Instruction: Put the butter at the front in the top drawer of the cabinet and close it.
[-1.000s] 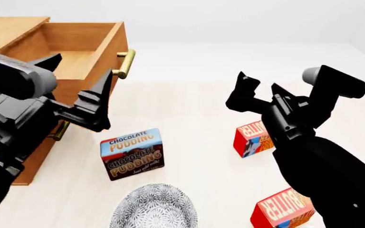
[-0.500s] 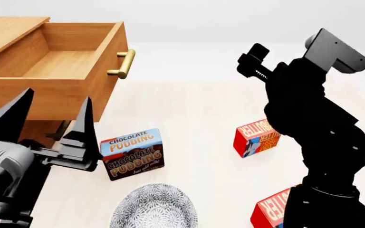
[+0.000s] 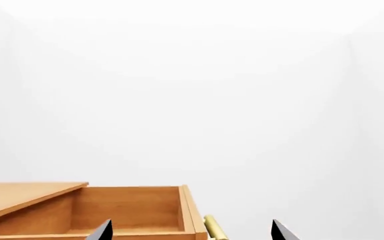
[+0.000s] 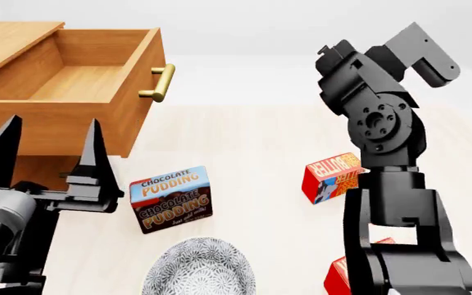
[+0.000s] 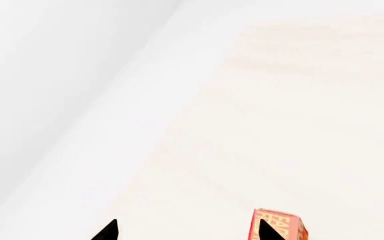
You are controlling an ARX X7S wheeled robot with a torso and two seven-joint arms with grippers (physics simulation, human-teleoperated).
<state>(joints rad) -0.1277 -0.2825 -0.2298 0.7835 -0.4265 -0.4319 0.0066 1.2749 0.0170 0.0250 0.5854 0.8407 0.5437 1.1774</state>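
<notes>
So the top drawer (image 4: 80, 80) of the cabinet (image 4: 15, 37) is sitting wide open with nothing in it. The butter (image 4: 333, 178) is lying on the surface (image 4: 244, 141), well apart from it. Left hand (image 4: 46, 160) is hanging spread and empty; right hand (image 5: 186, 231) too, above the butter. Grabbing, placing and closing all look left.

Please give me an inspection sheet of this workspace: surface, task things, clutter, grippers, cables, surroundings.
Surface: pale wood-grain floor.
Job's things: top drawer open, nothing seen inside; cabinet at left; one butter on the floor, second butter nearer, mostly hidden by the right arm.
Clutter: chocolate pudding box; patterned bowl.
Grippers: left gripper open, empty; right gripper open, empty.
Cables: nothing seen.
Surroundings: plain white walls.
</notes>
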